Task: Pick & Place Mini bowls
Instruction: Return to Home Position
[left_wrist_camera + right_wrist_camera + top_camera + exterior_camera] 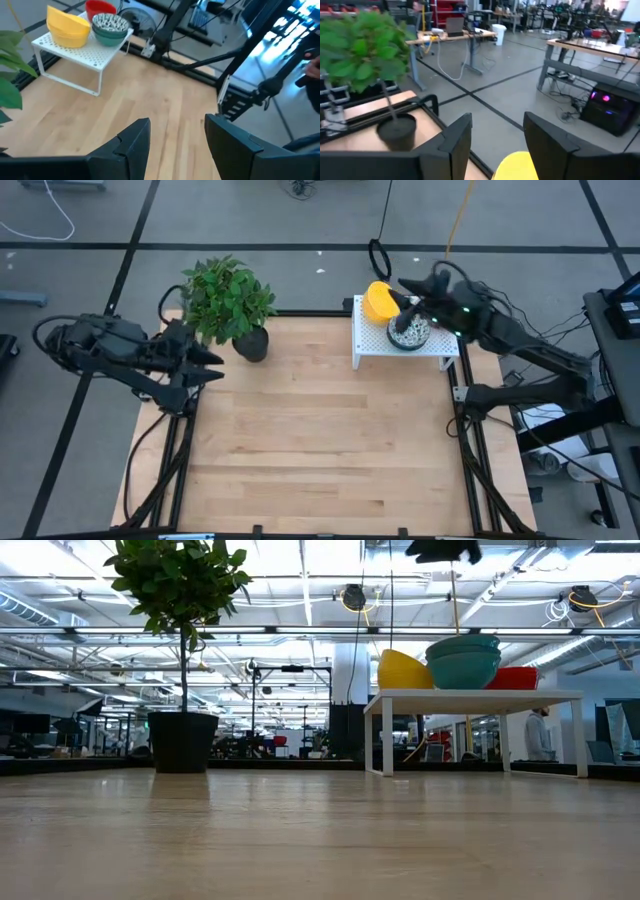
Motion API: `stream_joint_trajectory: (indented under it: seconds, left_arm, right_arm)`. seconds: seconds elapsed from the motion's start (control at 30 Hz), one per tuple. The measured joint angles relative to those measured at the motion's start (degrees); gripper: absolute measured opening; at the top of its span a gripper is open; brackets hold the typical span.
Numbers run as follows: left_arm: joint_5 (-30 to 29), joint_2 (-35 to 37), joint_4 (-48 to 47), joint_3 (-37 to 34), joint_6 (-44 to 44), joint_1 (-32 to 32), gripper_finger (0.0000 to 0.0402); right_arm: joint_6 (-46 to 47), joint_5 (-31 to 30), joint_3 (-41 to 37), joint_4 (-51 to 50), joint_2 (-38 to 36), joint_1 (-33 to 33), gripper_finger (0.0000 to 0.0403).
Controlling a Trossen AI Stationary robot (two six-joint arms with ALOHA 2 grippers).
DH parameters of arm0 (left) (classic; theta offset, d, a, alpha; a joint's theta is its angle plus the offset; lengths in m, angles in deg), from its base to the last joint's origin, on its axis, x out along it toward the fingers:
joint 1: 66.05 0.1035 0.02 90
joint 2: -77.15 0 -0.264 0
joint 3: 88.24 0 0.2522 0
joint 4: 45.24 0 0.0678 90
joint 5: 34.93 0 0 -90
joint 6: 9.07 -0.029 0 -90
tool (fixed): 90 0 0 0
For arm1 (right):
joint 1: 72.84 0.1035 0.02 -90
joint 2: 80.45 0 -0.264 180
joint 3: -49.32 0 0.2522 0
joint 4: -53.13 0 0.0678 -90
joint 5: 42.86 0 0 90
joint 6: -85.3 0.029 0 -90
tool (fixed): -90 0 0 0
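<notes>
High view: a wooden bench (320,440) with a potted plant (228,300) at its far left corner and a white rack (375,348) at its far right corner. All the bowls in view sit on top of the rack. The yellow bowls (378,302) are stacked at the rack's end nearer the plant. The teal bowls (408,335), speckled dark on white inside, are stacked just beside them in the middle.

Low view: the red bowls (515,678) sit at the rack's other end, touching the teal stack. How many are in each stack is hard to tell. The rest of the bench top holds no bowls.

The right claw (408,302) hangs above the rack, over the yellow and teal stacks and well clear of them. Its fingers (455,142) are spread apart and hold nothing. Its wrist view looks out past a yellow bowl towards the plant.

The left claw (218,367) hovers at the bench's left edge, just beside the plant pot, pointing across the bench. Its fingers (135,145) are also spread and empty, with bare wood showing between them.
</notes>
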Motion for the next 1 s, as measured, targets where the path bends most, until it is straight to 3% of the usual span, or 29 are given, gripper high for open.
stream_joint_trajectory:
  seconds: [0.1, 0.27, 0.53, 0.67, 1.0]
  left_arm:
    - [-1.0, 3.7, 3.0, -4.0, -0.8, -1.6, 0.0191]
    - [-1.0, 11.2, 16.4, -16.3, -5.3, -3.8, 0.0191]
    - [6.0, 19.0, 49.9, -40.9, -10.2, -4.5, 0.0191]
    - [9.5, 19.6, 65.4, -50.2, -11.5, -4.4, 0.0191]
    - [9.6, 19.6, 85.9, -66.6, -5.6, 0.5, 0.0191]
  right_arm:
    - [0.4, -0.1, 0.0, -4.9, -3.9, 1.8, 0.0173]
    - [3.5, 0.0, -3.7, -7.4, -10.0, 5.0, 0.0178]
    - [7.6, -0.1, -13.7, -6.5, -18.3, 9.1, 0.018]
    - [9.3, 0.0, -20.7, 0.0, -21.4, 10.6, 0.0183]
    - [16.6, 2.1, -38.8, 22.1, -26.9, 15.6, 0.0183]
